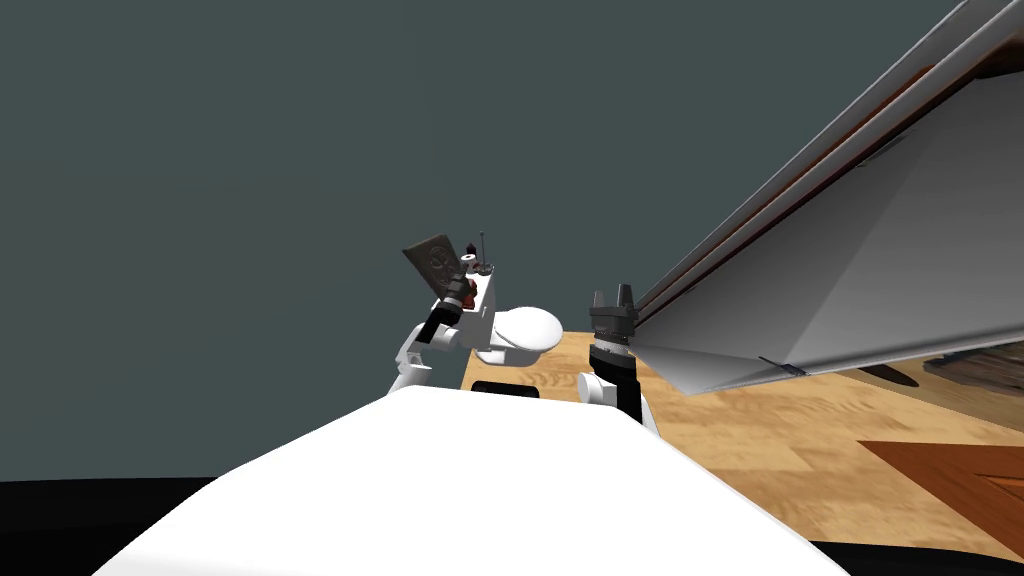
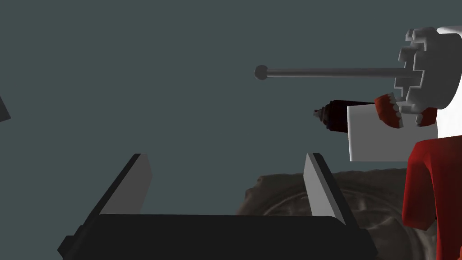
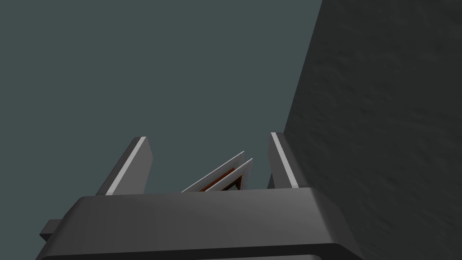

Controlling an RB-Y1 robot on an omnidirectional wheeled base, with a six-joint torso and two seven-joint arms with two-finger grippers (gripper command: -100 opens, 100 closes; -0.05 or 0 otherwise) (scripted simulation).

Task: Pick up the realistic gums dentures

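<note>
The left gripper (image 2: 228, 155) is hovering spread, the red dentures (image 2: 389, 109) sitting ahead, off beside its gap; the right gripper (image 3: 210, 140) is gaping too

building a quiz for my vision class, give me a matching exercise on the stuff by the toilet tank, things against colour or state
Things:
1 dentures
2 rod
3 left gripper
4 toilet

Descriptions:
a thin, grey, ball at its tip
b open, holding nothing
c plain white, rounded
d red gums, white teeth

Pairs: 1-d; 2-a; 3-b; 4-c
</note>
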